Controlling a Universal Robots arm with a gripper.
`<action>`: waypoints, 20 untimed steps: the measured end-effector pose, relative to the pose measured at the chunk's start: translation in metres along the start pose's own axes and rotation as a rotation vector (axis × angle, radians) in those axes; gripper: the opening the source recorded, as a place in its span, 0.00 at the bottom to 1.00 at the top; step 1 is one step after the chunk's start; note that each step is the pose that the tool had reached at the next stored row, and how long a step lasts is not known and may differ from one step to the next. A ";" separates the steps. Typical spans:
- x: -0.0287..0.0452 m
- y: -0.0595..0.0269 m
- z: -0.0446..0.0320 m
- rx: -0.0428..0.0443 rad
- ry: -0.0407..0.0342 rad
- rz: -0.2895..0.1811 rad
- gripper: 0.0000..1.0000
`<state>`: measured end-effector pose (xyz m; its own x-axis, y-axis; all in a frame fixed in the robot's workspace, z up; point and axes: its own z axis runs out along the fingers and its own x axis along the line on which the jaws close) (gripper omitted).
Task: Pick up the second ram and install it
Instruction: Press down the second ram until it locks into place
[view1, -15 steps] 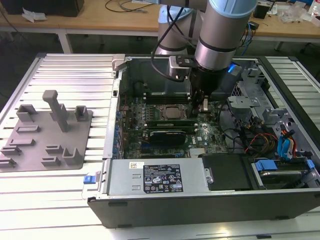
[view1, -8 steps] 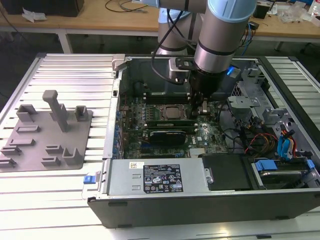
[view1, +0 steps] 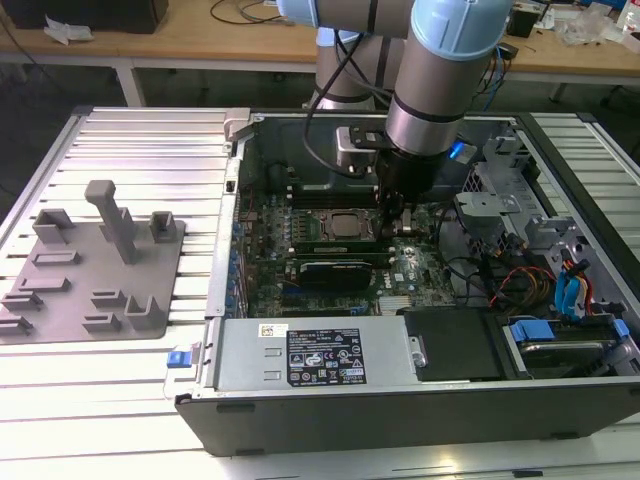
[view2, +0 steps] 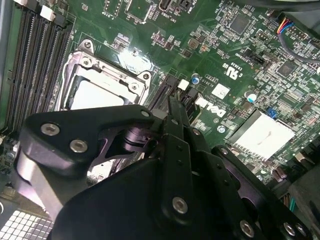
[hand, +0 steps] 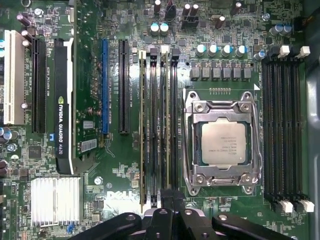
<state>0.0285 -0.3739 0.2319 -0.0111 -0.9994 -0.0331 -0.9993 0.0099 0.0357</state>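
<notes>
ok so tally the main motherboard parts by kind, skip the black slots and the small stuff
processor: 1
graphics card: 1
finned silver heatsink: 1
white expansion slot: 1
blue expansion slot: 1
total: 5

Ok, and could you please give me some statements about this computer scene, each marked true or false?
1. The gripper is down inside the open computer case, over the motherboard. True.
2. The CPU socket is empty. False: a processor with a silver lid sits in it.
3. A grey fixture tray lies on the table, at the exterior view's left of the case. True.
4. The black card lies on the grey tray. False: it is plugged into the motherboard.
5. The gripper is at the memory slots between the CPU socket and the black card. True.
</notes>
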 end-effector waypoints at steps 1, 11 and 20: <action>0.0000 0.0000 0.0000 -0.0001 0.0001 0.000 0.08; -0.0003 0.0003 -0.0067 0.0001 0.0000 0.000 0.08; -0.0003 0.0207 -0.0132 0.0017 -0.0001 0.000 0.08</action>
<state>0.0083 -0.3739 0.2459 -0.0111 -0.9994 -0.0332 -0.9994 0.0100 0.0339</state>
